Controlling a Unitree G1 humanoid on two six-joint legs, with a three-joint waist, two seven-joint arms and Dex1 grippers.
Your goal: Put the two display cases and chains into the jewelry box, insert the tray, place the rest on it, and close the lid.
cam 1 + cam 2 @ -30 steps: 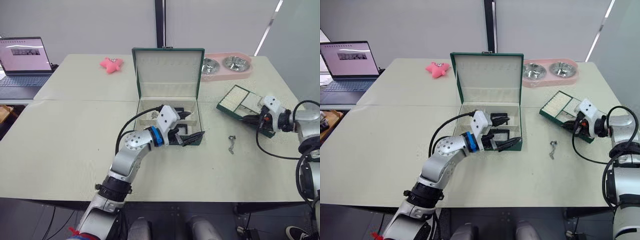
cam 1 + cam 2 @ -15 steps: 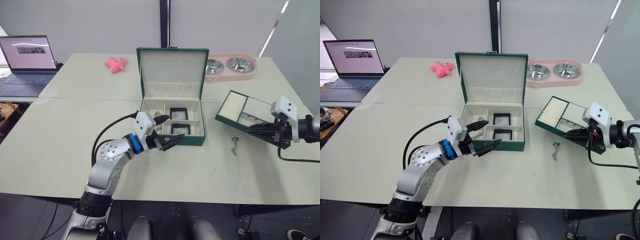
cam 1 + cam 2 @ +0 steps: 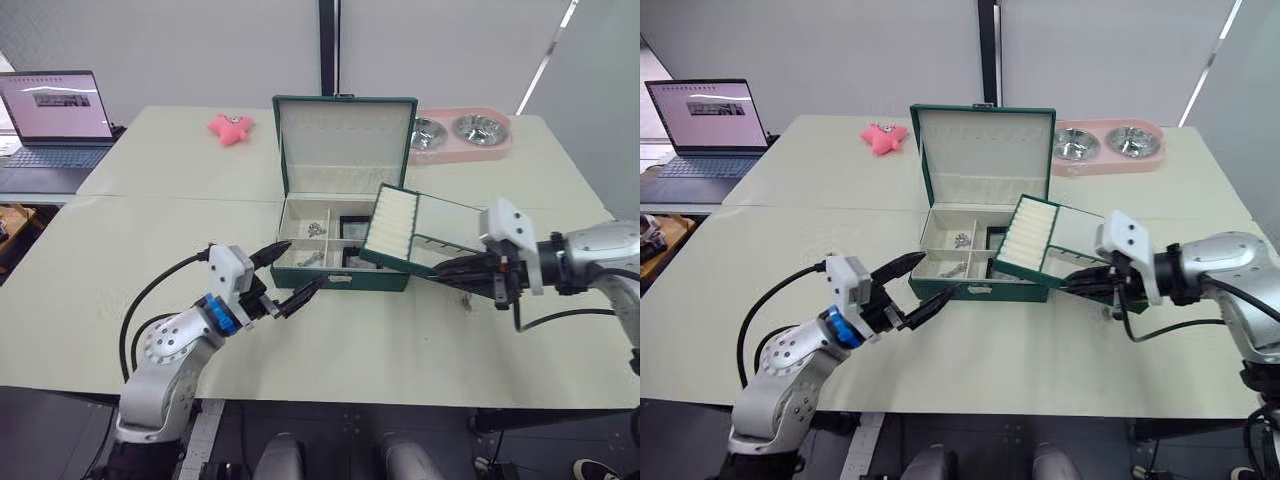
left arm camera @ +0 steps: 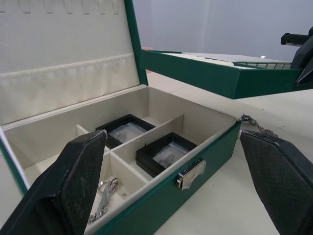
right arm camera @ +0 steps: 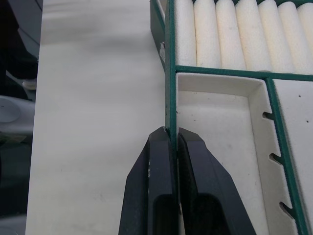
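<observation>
The jewelry box (image 3: 340,283) stands mid-table with its lid (image 3: 345,135) upright. Inside lie the two display cases (image 4: 124,132) (image 4: 166,154) in the right compartments, and chains (image 3: 315,230) (image 3: 308,258) in the left ones. Another chain (image 4: 254,123) lies on the table to the box's right. My right gripper (image 3: 440,268) is shut on the rim of the tray (image 3: 395,222). It holds the tray tilted in the air over the box's right end. My left gripper (image 3: 295,270) hangs open and empty just off the box's front left corner.
A laptop (image 3: 55,120) sits at the far left, a pink star toy (image 3: 230,127) behind the box on the left, and a pink double-bowl tray (image 3: 465,135) at the back right.
My right gripper has carried the tray leftward from the table's right side to above the box. My left gripper has drawn back from the box toward the front left.
</observation>
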